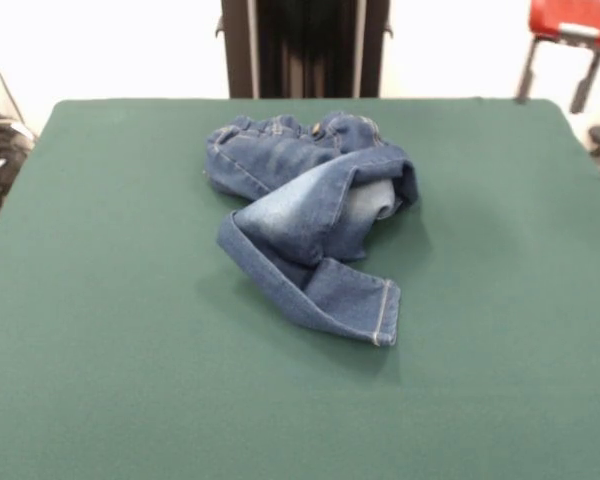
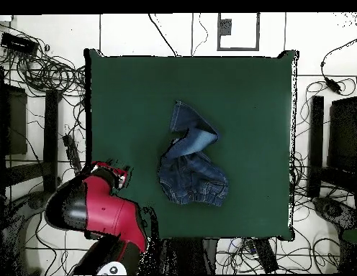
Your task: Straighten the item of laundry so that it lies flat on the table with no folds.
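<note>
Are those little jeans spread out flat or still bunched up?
Bunched up. The jeans lie in a heap on the green table, one leg folded over the waist and only one hem sticking out.

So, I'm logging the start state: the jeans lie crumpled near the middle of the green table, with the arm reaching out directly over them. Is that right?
Not quite. The jeans do lie crumpled near the middle of the green table, but the arm is not over them: the overhead view shows it drawn back at one corner of the table, apart from the jeans.
</note>
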Robot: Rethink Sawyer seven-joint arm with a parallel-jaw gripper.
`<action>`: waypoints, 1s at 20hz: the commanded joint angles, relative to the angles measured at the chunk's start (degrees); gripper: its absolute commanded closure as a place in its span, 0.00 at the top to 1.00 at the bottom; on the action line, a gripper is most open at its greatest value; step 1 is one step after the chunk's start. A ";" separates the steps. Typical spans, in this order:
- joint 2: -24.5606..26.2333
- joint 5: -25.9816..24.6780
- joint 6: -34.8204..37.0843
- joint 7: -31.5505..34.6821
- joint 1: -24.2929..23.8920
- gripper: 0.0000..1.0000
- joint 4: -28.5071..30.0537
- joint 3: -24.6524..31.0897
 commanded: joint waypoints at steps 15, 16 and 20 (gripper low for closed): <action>8.78 -19.46 -11.63 4.66 -19.39 1.00 -7.71 5.61; 9.29 -20.27 -12.47 5.02 -20.99 1.00 -7.91 7.69; 11.12 -21.79 -14.73 6.92 -22.93 1.00 -8.40 10.34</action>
